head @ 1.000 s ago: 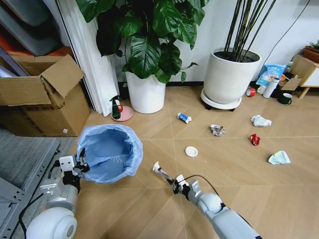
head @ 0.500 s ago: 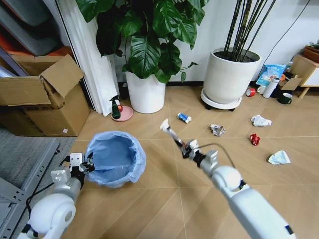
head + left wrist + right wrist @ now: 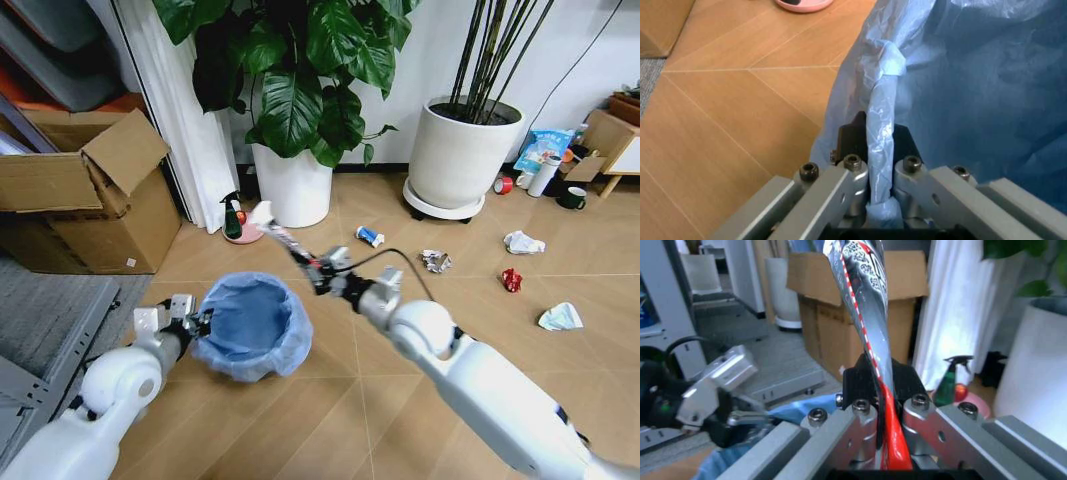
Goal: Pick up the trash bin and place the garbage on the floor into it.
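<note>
The small round dark trash bin (image 3: 250, 328) lined with a crinkly light-blue plastic bag is sitting at the near left of the scene, over the tan chevron-pattern floor (image 3: 330, 400). The left end effector (image 3: 193, 322) is gripping the left side of its rim, and the left wrist view is showing its fingers (image 3: 852, 172) clamped together on a fold of the blue bag. The right end effector (image 3: 316, 268) is reaching in from the right and is hanging just beyond the far edge of the bin. It is clamped on a long printed silvery-red tube (image 3: 279, 237), which is sticking out up and to the left, with its white end above the bin's far side. In the right wrist view the tube (image 3: 863, 300) is standing between the closed fingers (image 3: 860, 390). Farther right on the floor, other garbage is lying well apart: a blue-white can (image 3: 369, 236), a crumpled silvery wrapper (image 3: 435, 261), a red wrapper (image 3: 512, 280), a white tissue (image 3: 523, 242) and a pale teal mask (image 3: 560, 317).
</note>
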Tool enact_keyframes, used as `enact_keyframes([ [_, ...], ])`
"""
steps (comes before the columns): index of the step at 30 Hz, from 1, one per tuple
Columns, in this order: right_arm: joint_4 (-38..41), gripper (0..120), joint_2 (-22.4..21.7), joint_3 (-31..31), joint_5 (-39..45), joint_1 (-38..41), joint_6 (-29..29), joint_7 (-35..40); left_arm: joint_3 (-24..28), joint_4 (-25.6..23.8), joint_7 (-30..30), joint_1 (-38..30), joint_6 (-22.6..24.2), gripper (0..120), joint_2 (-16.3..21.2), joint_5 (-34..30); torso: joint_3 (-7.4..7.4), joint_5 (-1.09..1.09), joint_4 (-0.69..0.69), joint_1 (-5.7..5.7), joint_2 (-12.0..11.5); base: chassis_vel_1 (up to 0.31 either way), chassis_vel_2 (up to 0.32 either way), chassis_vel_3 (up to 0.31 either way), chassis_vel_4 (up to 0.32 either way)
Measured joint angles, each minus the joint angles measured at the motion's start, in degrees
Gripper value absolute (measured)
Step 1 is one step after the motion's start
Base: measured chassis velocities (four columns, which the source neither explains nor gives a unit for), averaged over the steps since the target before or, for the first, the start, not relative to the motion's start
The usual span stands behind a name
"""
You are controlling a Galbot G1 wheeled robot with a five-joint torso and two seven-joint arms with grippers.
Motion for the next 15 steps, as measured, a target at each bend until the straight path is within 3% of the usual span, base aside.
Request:
enact_keyframes([
  [8,-2.33,0,2.81,-4.21,-0.76,0.65,-0.13,3.10,-0.45,-0.01,-0.02,0.81,0.14,0,-0.07,0.13,0.00,-0.01,0.00,0.00,0.00,0.000,0.000,0.000,0.000],
  [15,-2.86,23,2.66,-5.18,-2.59,-0.13,-0.56,3.48,-1.50,-0.70,-0.05,1.82,0.03,0,0.24,0.22,0.00,0.00,0.00,0.00,0.00,0.000,0.000,0.000,0.000],
])
